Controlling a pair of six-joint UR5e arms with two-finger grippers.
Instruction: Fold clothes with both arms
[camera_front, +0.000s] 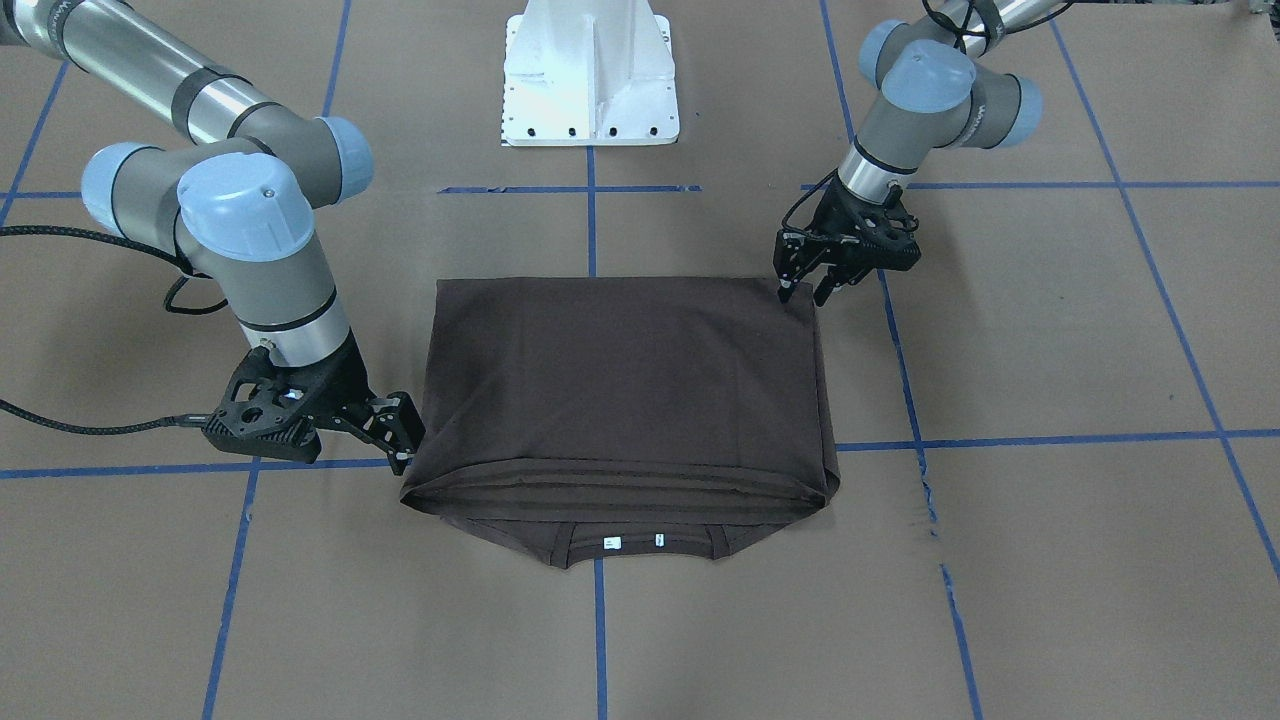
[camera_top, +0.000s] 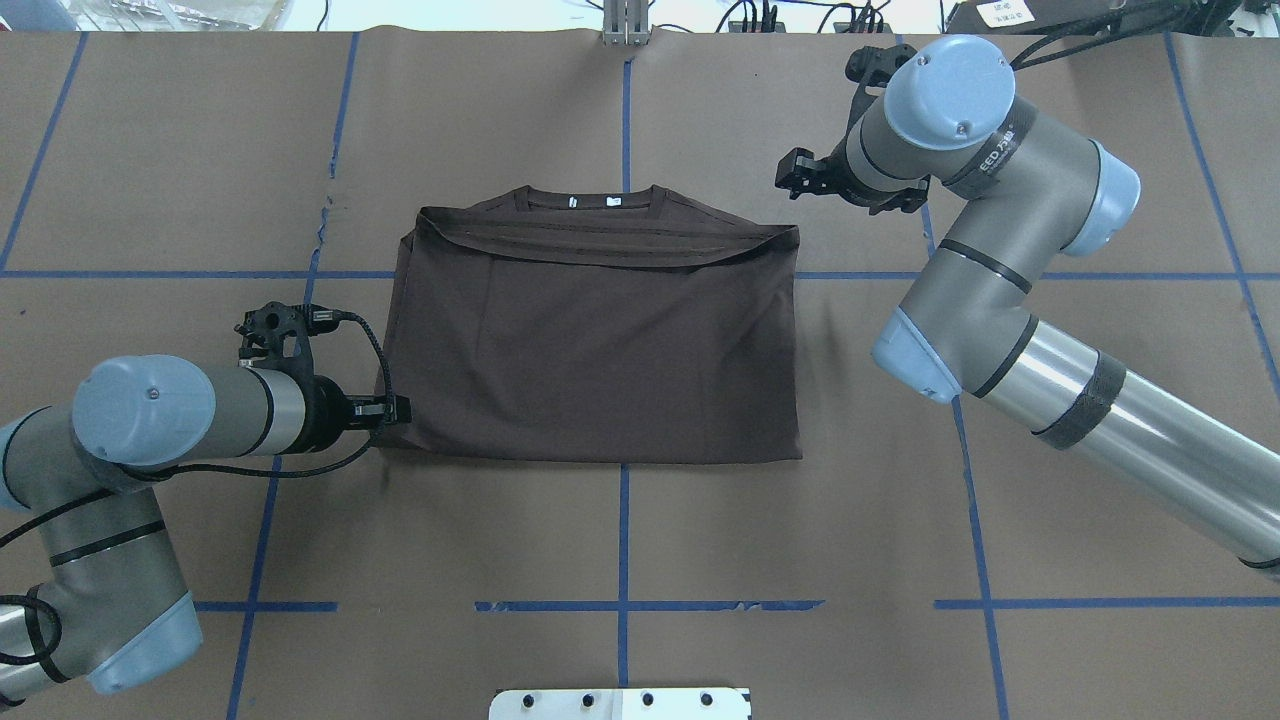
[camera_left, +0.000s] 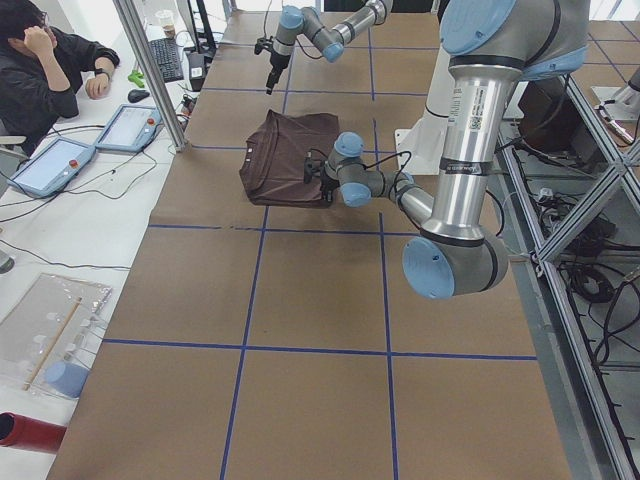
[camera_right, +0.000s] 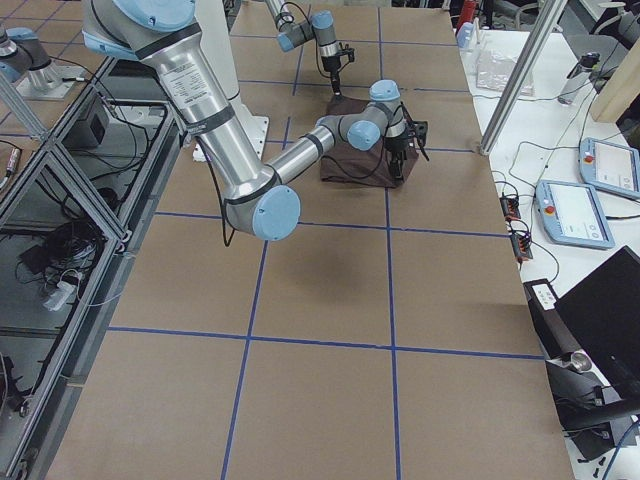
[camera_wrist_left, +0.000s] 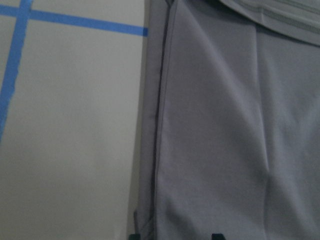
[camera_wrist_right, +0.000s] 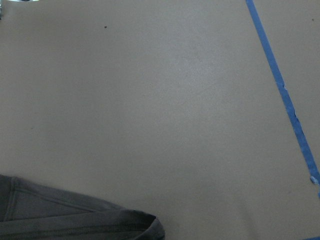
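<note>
Brown-papered table (camera_top: 620, 540) held the T-shirt (camera_top: 600, 350), part-folded, collar (camera_top: 590, 195) showing. Left gripper (camera_front: 804, 294) sat spread at one corner; right gripper (camera_front: 403, 440) was wide open. Grasp stage, likely; next fold needs both pinching cloth.

Matt dark-brown cloth T-shirt (camera_front: 620, 380)

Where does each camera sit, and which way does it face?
Front: across the table, facing the base; left arm at right.
Overhead: behind the robot, looking forward, down; left arm at left.
Left side: table end; left arm near.
Right side: opposite end; right arm near.
Left wrist: down onto shirt edge; left pincer barely shows.
Right wrist: down onto shirt corner; no robot parts.
Front and overhead share the white tags.
</note>
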